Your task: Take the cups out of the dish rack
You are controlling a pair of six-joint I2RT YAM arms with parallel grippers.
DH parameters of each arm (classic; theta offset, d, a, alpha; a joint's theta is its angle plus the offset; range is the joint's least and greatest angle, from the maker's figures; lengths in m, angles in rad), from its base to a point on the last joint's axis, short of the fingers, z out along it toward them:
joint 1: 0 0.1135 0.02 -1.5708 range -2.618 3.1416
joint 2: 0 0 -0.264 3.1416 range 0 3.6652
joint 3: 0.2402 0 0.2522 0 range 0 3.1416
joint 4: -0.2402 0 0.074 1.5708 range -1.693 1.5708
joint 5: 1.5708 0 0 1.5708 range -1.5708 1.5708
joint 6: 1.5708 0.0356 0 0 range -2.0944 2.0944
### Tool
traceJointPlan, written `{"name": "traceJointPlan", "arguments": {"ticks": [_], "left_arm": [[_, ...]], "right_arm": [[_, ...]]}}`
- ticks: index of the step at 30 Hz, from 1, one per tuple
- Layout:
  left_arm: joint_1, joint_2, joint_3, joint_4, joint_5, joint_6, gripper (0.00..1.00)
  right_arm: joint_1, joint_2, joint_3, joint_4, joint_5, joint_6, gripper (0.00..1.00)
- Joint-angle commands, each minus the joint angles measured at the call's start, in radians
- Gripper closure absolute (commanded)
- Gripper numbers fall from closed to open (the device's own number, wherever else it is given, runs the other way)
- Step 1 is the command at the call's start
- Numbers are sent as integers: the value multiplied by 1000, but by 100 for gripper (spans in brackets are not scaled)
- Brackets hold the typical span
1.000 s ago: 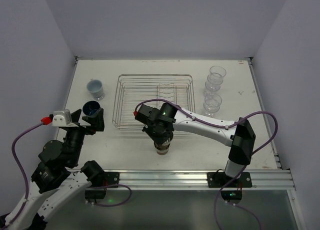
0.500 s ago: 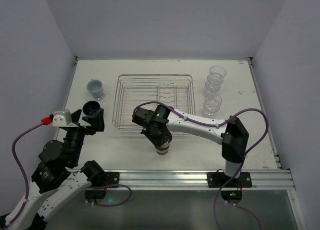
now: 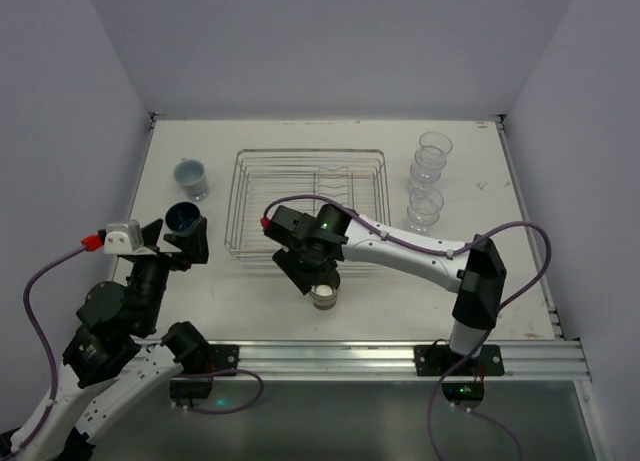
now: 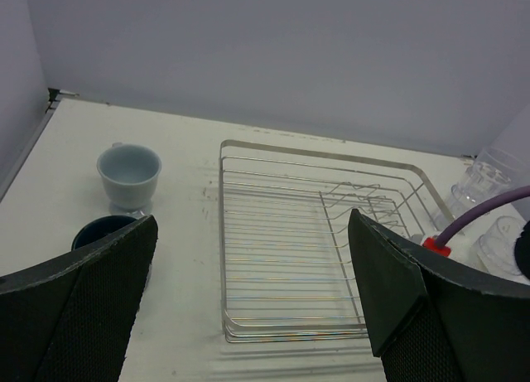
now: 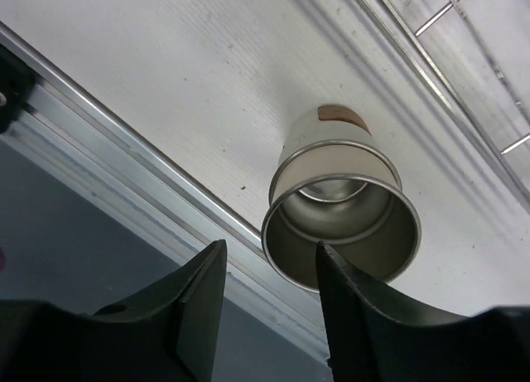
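The silver wire dish rack [image 3: 308, 203] sits at mid table and no cup shows in it; it also shows in the left wrist view [image 4: 306, 233]. A cream cup [image 3: 325, 296] stands upright on the table just in front of the rack, seen close in the right wrist view [image 5: 339, 208]. My right gripper [image 3: 312, 271] is open just above and left of it, not holding it [image 5: 267, 249]. My left gripper [image 3: 186, 239] is open and empty beside the dark blue cup [image 3: 183, 217]. The pale blue-white cup [image 3: 191, 178] stands behind that.
Three clear tumblers [image 3: 428, 166] stand in a row right of the rack. The metal rail [image 3: 380, 356] runs along the table's front edge, close to the cream cup. Walls close in on the left, back and right.
My right gripper has let go of the cream cup and is opening just above it. The left arm has not moved.
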Motion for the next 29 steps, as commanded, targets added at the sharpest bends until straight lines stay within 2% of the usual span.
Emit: {"name": "traceJointPlan", "arguments": {"ticks": [1,2,3,6,9,10,11,14,15,17,19,23,27,29], "left_arm": [[9,22,-1,53,2,15,0],[9,28,1,51,3,14,0],[9,42,2,51,9,12,0],[8,85,10,59,54,15,0],[9,140,33,82,135,15,0],[9,154,41,85,159,14,0],[8,171,65,88,198,13,0],[8,220,110,89,224,15,0],[8,237,121,88,224,14,0],[8,255,156,85,215,17,0],[8,266,179,89,204,24,0],[8,298,254,137,193,49,0],[8,317,274,177,175,79,0],[8,330,276,195,155,81,0]], "right_arm": [[6,-165,9,68,42,3,48],[6,-196,-25,94,62,2,45],[6,-230,-45,147,112,3,35],[6,-392,-148,261,215,-30,21],[6,-622,-331,503,341,-81,5],[6,-685,-382,654,417,-96,1],[5,-810,-486,730,451,-113,1],[5,-989,-667,998,582,-179,1],[5,-1099,-712,1122,603,-231,1],[5,-1196,-815,1242,675,-297,1],[3,-1295,-850,1333,722,-339,1],[3,-1375,-866,1355,811,-385,1],[3,-1416,-890,1387,821,-393,1],[3,-1421,-903,1413,821,-449,1]]}}
